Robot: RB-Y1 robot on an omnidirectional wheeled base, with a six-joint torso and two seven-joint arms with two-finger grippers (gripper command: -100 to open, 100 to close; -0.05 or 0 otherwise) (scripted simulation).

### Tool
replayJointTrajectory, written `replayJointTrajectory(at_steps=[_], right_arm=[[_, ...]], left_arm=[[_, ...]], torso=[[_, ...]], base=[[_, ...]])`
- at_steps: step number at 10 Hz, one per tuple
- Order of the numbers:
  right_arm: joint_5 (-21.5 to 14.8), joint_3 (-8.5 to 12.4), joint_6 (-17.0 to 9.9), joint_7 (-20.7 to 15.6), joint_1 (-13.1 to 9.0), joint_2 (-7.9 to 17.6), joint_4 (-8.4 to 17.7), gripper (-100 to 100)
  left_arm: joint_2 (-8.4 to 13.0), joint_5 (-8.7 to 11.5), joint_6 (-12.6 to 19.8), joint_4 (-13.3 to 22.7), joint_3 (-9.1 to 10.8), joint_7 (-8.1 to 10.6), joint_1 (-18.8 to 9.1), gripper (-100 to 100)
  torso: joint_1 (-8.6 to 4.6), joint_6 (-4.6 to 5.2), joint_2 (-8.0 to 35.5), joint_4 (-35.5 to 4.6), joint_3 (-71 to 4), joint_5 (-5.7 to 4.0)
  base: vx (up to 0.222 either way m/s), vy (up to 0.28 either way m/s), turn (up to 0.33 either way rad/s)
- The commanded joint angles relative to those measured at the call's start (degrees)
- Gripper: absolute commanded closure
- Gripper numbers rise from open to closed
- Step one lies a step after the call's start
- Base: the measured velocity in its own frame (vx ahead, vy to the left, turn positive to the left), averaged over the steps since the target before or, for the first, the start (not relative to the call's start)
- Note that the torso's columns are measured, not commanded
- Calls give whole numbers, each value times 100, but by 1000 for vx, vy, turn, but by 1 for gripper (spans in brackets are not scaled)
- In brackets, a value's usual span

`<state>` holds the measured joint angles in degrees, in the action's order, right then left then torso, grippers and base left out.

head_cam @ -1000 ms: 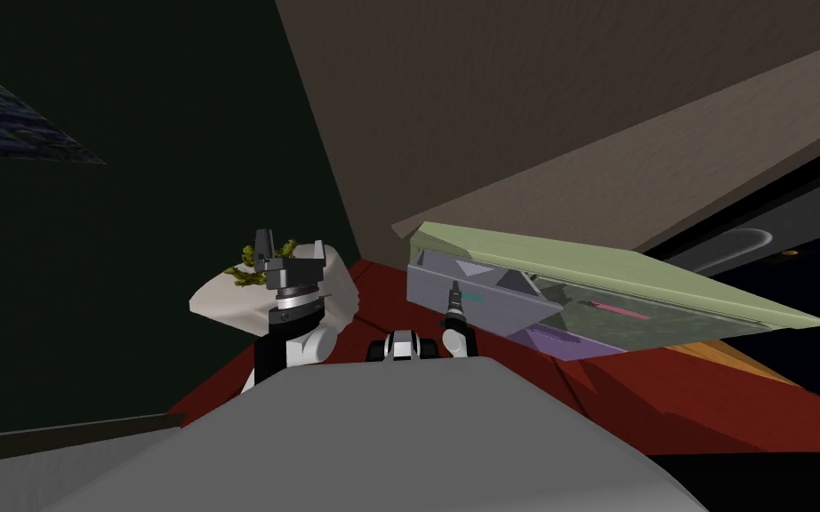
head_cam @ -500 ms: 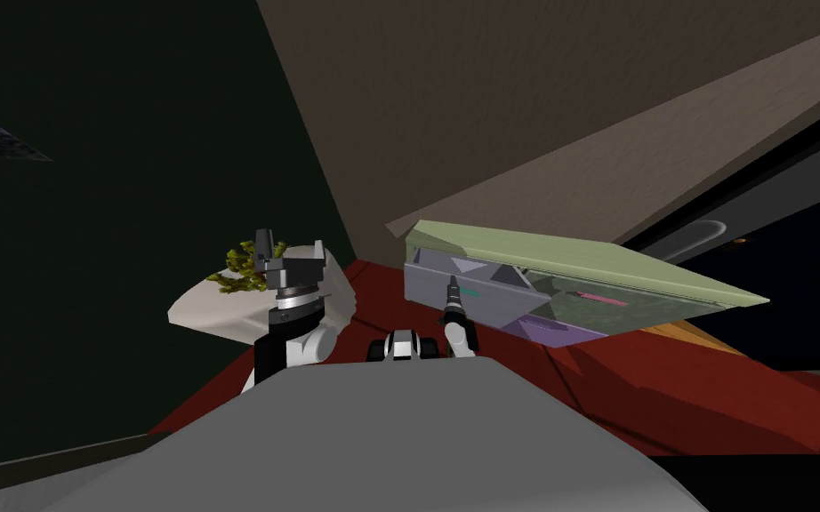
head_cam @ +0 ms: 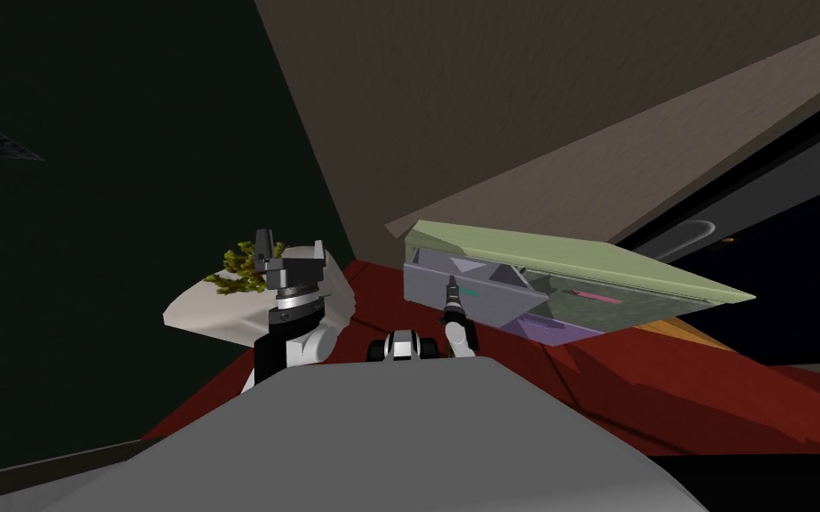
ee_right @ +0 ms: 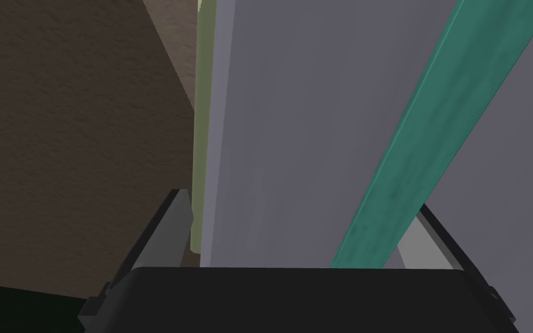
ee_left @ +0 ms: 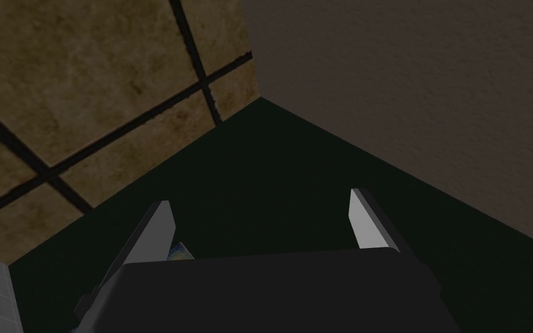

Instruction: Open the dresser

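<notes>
The dresser (head_cam: pixel 559 258) has a pale green top and a grey-lavender drawer front with a teal bar handle (head_cam: pixel 473 298) and a grey-green front with a pink handle (head_cam: pixel 597 296). My right gripper (head_cam: pixel 454 284) points at the drawer front by the teal handle. In the right wrist view this gripper (ee_right: pixel 300 205) is open. The teal handle (ee_right: pixel 433 133) runs slantwise between its fingers, close to one fingertip (ee_right: pixel 413 243), and the grey-lavender drawer front (ee_right: pixel 282 144) lies just beyond. My left gripper (head_cam: pixel 263 238) is raised at my left, away from the dresser, and is open (ee_left: pixel 259 199) with nothing in it.
A white rounded planter (head_cam: pixel 213 311) with a yellow-green plant (head_cam: pixel 239 267) stands behind my left arm. The floor under the dresser is dark red (head_cam: pixel 666 391). A brown wall (head_cam: pixel 488 107) rises behind the dresser, and a dark green wall (head_cam: pixel 132 222) lies to my left.
The whole head picture has slid slightly left, so my head or base has turned a little. Both arms keep their places, and the right gripper stays open at the teal handle.
</notes>
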<state>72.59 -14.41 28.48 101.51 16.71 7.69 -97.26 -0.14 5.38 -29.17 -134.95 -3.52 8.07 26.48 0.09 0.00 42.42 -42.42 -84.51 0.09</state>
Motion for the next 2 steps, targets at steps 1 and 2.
replayJointTrajectory(at_steps=[1, 2], right_arm=[[2, -1, -2, 1, 5, 0, 6, 0], [3, -3, -4, 1, 10, -1, 11, 0]], left_arm=[[0, 0, 0, 0, 0, 0, 0, 0], [0, 0, 0, 0, 0, 0, 0, 0]], torso=[[-2, 0, -4, 4, -2, -2], [-5, -1, -8, 6, -4, -4]], base=[[0, 0, 0], [0, 0, 0]])
